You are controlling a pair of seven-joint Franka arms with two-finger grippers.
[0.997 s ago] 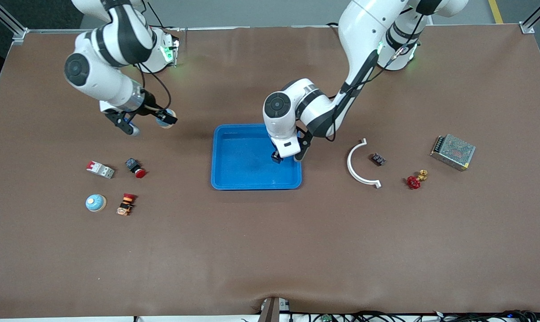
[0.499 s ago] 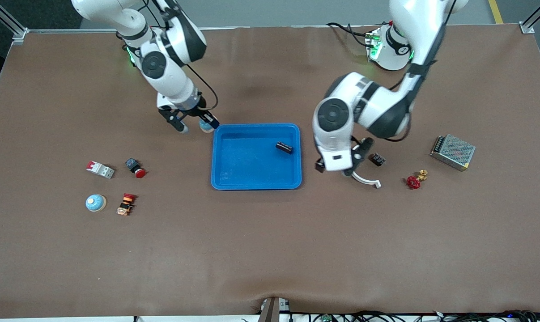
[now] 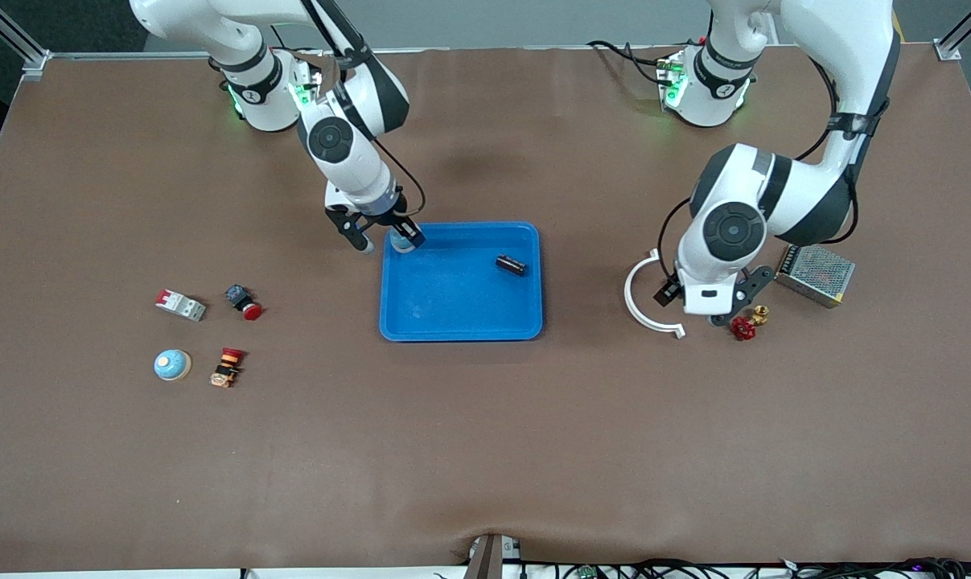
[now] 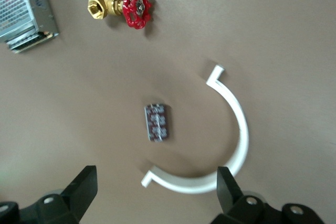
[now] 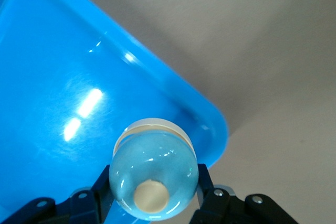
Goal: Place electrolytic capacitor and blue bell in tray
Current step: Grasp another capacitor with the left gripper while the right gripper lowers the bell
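The bright-blue tray [image 3: 445, 301] lies mid-table. A black electrolytic capacitor [image 3: 511, 264] lies in it, near the corner toward the left arm's base. My right gripper [image 3: 384, 236] is shut on a pale blue bell [image 3: 402, 240] and holds it over the tray's corner nearest the right arm's base. The right wrist view shows the bell [image 5: 155, 174] between the fingers, above the tray's rim [image 5: 210, 124]. My left gripper [image 3: 704, 299] is open and empty over a white curved piece [image 3: 636, 301]. In the left wrist view the gripper [image 4: 155, 198] hangs above that piece [image 4: 239, 135].
A second blue bell [image 3: 172, 365], a red-and-white breaker [image 3: 180, 305], a red push button and an orange-and-black part lie toward the right arm's end. A red valve [image 3: 743, 327] [image 4: 136, 11], a metal power supply [image 3: 815, 273] and a small dark block [image 4: 157, 123] lie toward the left arm's end.
The left gripper let go of the capacitor in the tray and moved off toward the left arm's end, over the white curved piece. The right gripper carried its bell to the tray's corner.
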